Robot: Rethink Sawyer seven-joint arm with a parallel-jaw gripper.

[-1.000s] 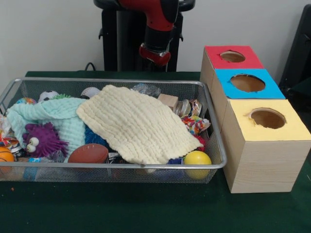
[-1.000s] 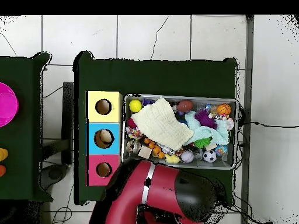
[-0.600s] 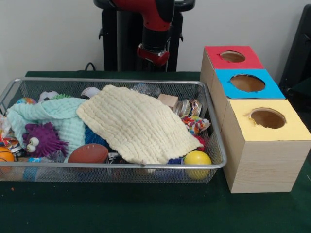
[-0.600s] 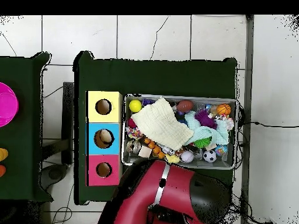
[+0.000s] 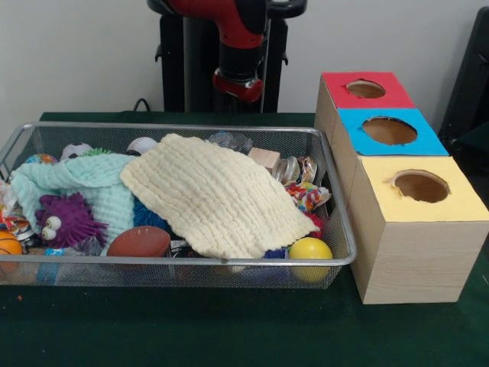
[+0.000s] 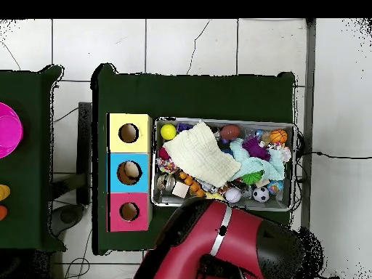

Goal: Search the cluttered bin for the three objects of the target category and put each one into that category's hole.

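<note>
Taking the wire bin (image 5: pixel 336 256) as my landmark and reading from its near rim backward: a yellow ball (image 5: pixel 310 251) sits in the near corner beside the boxes, and a brown football (image 5: pixel 139 241) lies along the same rim. Both look light and firm; the ball's smooth round skin could slip, so I judge a hold across its widest part is best. Just behind them a cream cloth (image 5: pixel 214 191) drapes over the middle, soft and limp, likely hiding more; one pinched edge should lift it. A purple fuzzy toy (image 5: pixel 65 218) lies toward the other end. Beside the bin stand the yellow hole (image 5: pixel 420 186), blue hole (image 5: pixel 390 130) and red hole (image 5: pixel 365 89). Beyond the far rim my arm (image 5: pixel 238 46) hangs; whether my gripper is wide or narrow I cannot tell.
</note>
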